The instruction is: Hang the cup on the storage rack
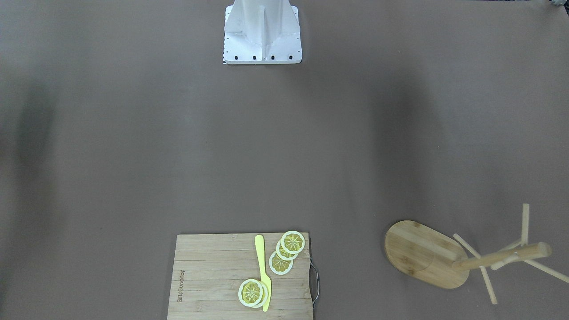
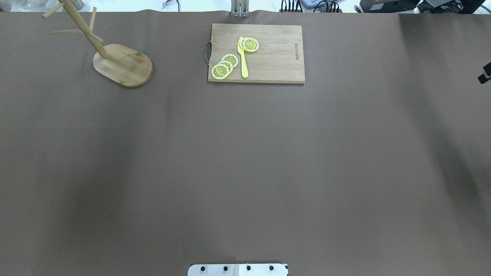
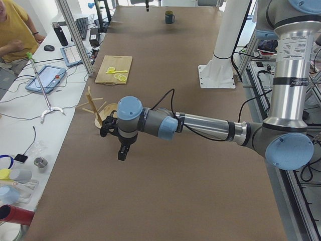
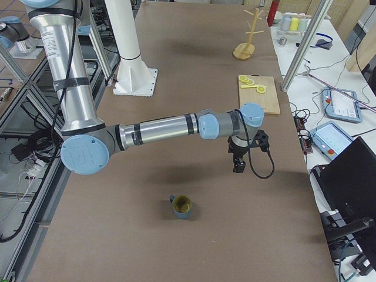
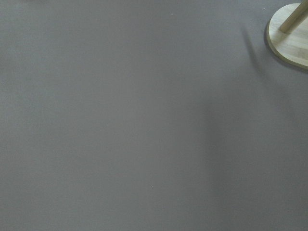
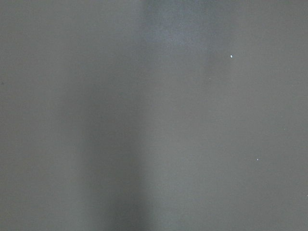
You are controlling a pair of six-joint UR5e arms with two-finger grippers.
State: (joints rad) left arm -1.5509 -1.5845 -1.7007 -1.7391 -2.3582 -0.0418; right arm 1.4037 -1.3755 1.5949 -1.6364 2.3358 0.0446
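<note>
The cup (image 4: 181, 207), dark blue-grey with a yellowish-green inside, stands upright on the table at the robot's right end; it also shows far off in the exterior left view (image 3: 169, 17). The storage rack (image 2: 122, 65) stands at the far left corner and also shows in the front view (image 1: 422, 253), the exterior left view (image 3: 94, 105) and the exterior right view (image 4: 249, 35); its base shows in the left wrist view (image 5: 291, 33). My left gripper (image 3: 123, 150) hangs above the table near the rack. My right gripper (image 4: 238, 161) hangs above the table, beyond the cup. I cannot tell whether either is open or shut.
A bamboo cutting board (image 2: 276, 53) with lemon slices (image 2: 220, 71) and a yellow knife (image 2: 243, 57) lies at the far middle of the table. An operator (image 3: 15, 30) sits beside the side table with tablets and bottles.
</note>
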